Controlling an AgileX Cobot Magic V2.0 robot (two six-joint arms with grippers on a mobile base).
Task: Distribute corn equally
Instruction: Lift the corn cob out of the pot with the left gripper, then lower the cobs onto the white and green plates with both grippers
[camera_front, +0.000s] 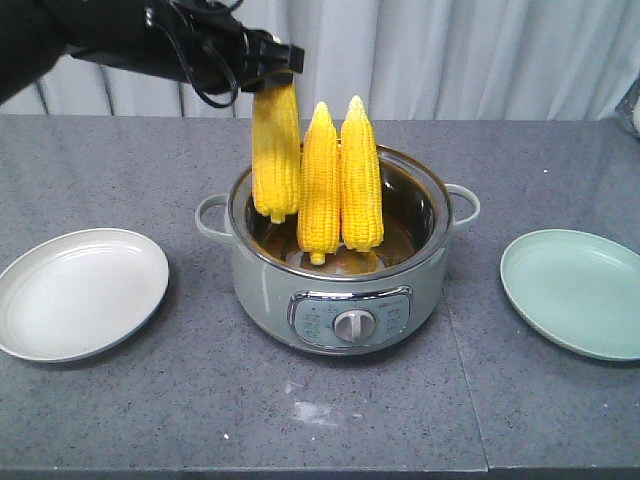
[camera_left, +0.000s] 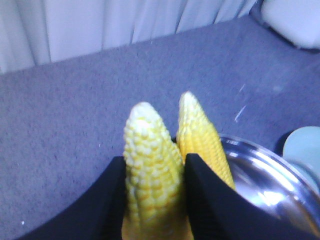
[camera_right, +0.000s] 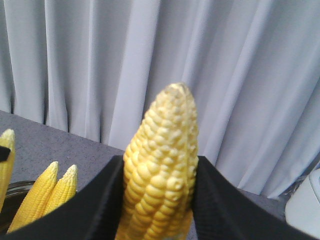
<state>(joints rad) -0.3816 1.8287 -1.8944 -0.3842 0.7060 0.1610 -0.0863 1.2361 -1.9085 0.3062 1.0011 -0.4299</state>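
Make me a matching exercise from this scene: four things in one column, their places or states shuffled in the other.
1. left pincer
2. right pincer
3. pot
4. green plate

a. holds two upright cobs
b. grips the far cob, outside the front view
c. lies at the front view's right edge
d. grips the hanging cob over the pot

Pairs: 1-d, 2-b, 3-a, 4-c.

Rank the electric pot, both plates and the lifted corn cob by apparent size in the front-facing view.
1. Electric pot
2. White plate and green plate: alike, though the frame crops the green one
3. Lifted corn cob
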